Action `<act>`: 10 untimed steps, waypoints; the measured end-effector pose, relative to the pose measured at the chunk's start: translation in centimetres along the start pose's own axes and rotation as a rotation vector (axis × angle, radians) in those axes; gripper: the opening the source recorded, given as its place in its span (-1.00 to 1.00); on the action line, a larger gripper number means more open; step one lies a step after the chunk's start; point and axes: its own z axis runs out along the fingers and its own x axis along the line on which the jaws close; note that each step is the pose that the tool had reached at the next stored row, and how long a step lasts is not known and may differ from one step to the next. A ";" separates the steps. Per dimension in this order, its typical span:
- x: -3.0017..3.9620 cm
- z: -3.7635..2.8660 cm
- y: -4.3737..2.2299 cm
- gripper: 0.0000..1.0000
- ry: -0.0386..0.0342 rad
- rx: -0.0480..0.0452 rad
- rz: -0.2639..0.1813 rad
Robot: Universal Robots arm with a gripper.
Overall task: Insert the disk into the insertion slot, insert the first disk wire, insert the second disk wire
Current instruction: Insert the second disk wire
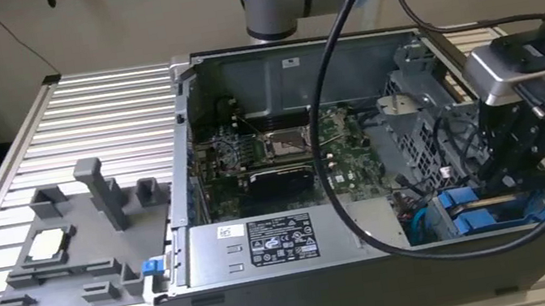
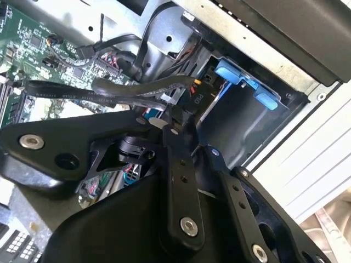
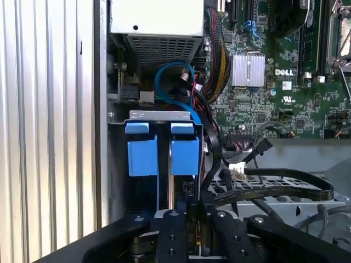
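Observation:
The disk's blue carrier frame sits inside the insertion slot at the corner of the open computer case, its two blue tabs facing out; the silver drive body is hidden. In the exterior view the blue carrier lies at the case's near right corner, under the arm. My gripper hangs just behind the carrier, shut on a black disk wire connector with a flat black cable trailing from it. The fingertips of the gripper meet close to the carrier's rear end.
A thin blue wire loops beside the bay near the power supply box. The motherboard covers part of the case floor. A grey fixture stands on the slatted table at the exterior view's left. Cable bundles crowd the bay.

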 end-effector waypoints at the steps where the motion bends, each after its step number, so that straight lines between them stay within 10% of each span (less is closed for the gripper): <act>1: -0.02 -0.30 0.00 -0.51 0.0002 0.0000 0.000; 10: -0.28 -3.84 -0.02 -0.51 0.0002 -0.0002 0.002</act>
